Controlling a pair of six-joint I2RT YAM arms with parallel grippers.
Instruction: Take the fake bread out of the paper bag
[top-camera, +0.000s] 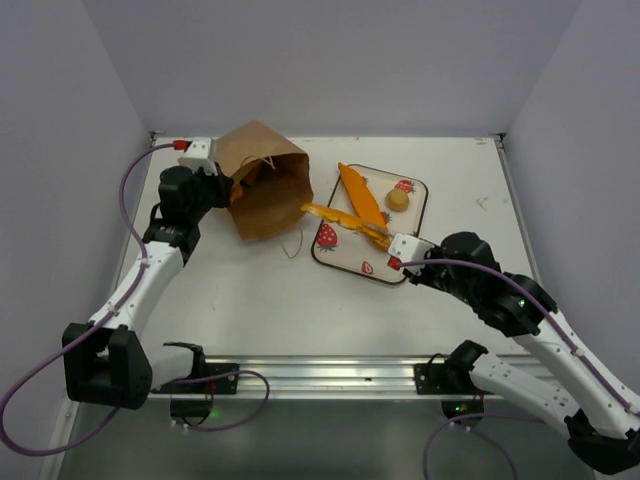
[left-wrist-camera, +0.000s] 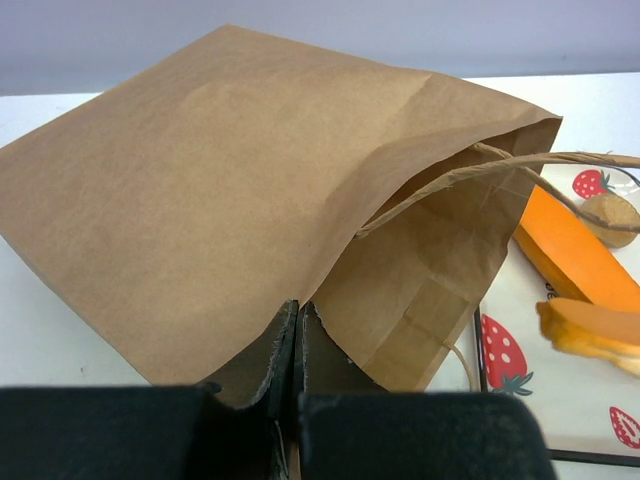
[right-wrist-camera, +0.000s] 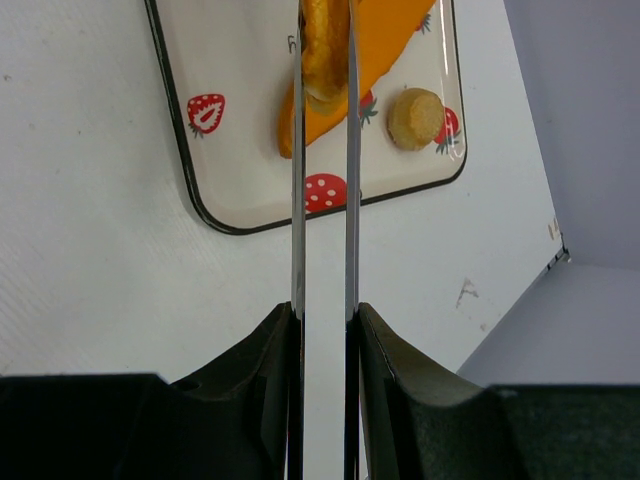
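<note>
Holding a stiff, probably light and slippery bread stick (top-camera: 340, 220) by its end: right claw (top-camera: 388, 240). Left claw (left-wrist-camera: 298, 312) closed, apparently pinching the paper bag (left-wrist-camera: 220, 180).

Your left arm (top-camera: 145, 285) and right arm (top-camera: 585, 365) are white tubes with black joints. A purple cable (top-camera: 125, 190) loops along each. The left gripper (left-wrist-camera: 298, 310) has dark, flat fingers (left-wrist-camera: 275, 345); both bases (top-camera: 105, 365) are black.

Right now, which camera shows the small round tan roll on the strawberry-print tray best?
Right wrist: the small round tan roll shows whole and close. The top view shows it tiny; the left wrist view clips it at the frame edge.
</note>
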